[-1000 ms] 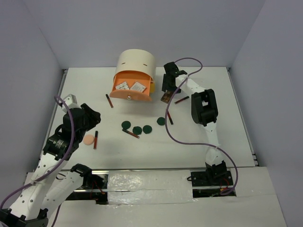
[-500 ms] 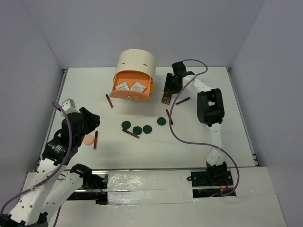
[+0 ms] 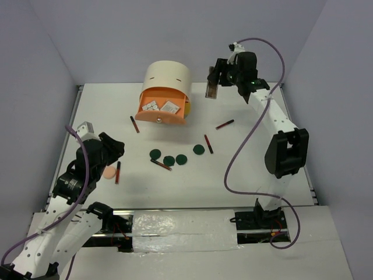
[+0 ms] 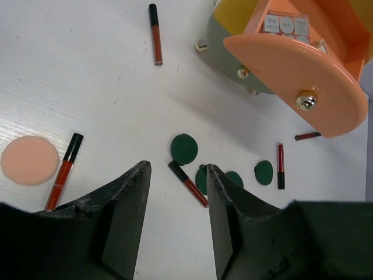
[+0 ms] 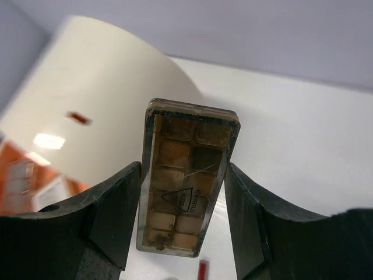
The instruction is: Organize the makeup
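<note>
Tabletop (image 3: 250,169) carries a cream cabinet (image 3: 167,87) with its orange drawer (image 3: 161,114) open, left of and below the right end effector (image 5: 185,198). That end effector, up off the surface, clamps a brown palette (image 5: 186,175). The left end effector (image 4: 176,192) hangs with jaws apart and empty. A peach puff (image 4: 29,160) lies to its left, green discs (image 4: 185,149) just ahead, and red sticks (image 4: 154,33) around them.
</note>
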